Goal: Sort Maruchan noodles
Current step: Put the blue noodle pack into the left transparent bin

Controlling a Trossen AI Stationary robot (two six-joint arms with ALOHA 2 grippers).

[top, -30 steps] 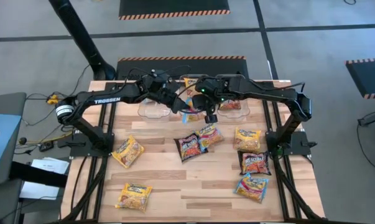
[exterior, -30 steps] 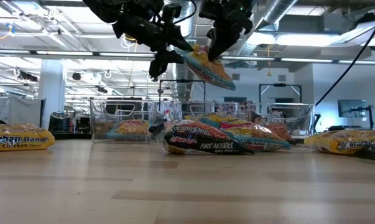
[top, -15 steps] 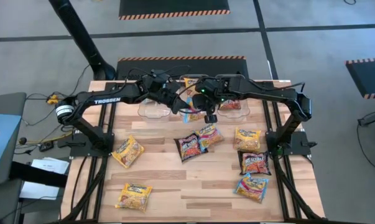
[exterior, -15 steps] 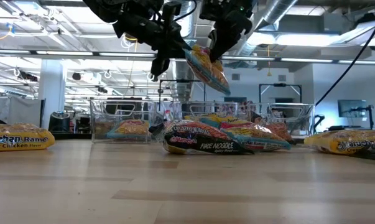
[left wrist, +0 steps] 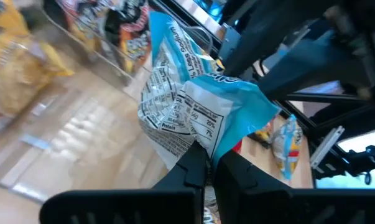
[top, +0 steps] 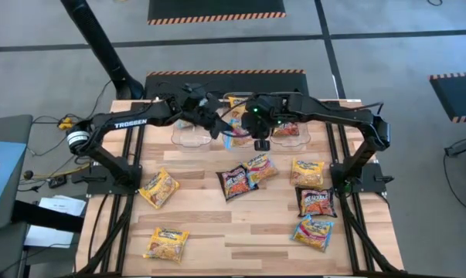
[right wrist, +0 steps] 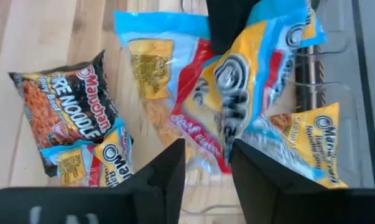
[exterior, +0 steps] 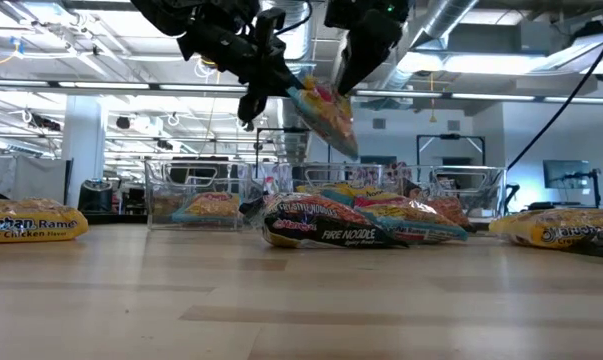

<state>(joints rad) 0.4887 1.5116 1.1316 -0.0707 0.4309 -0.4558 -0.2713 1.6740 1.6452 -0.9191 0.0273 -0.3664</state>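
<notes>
Above the row of clear bins (top: 192,137) at the far side of the table, we find both grippers meeting over one light blue packet (exterior: 326,115), which hangs in the air well clear of the wood. Our left gripper (left wrist: 204,163) is pressed together on a corner of that packet's wrapper, as the left wrist view shows plainly. Our right gripper (right wrist: 204,163) stands spread, its fingers either side of the packet without pinching it, so we judge the packet to hang from the left claw alone.

As for progress, we judge the sorting to be partly done. The bins already hold several packets, seen through their walls in the low view, though we cannot count them or tell the kinds apart with certainty. Much is left on the table (top: 217,224): two yellow packets (top: 159,188) toward the near left, a dark maroon packet (top: 234,183) and a blue one touching it near the middle, and on the right a yellow packet (top: 307,171), another dark one (top: 316,202) and a blue-pink packet (top: 313,232) near the front edge. We reckon the packet in hand goes into a bin next, with seven loose ones to follow.
</notes>
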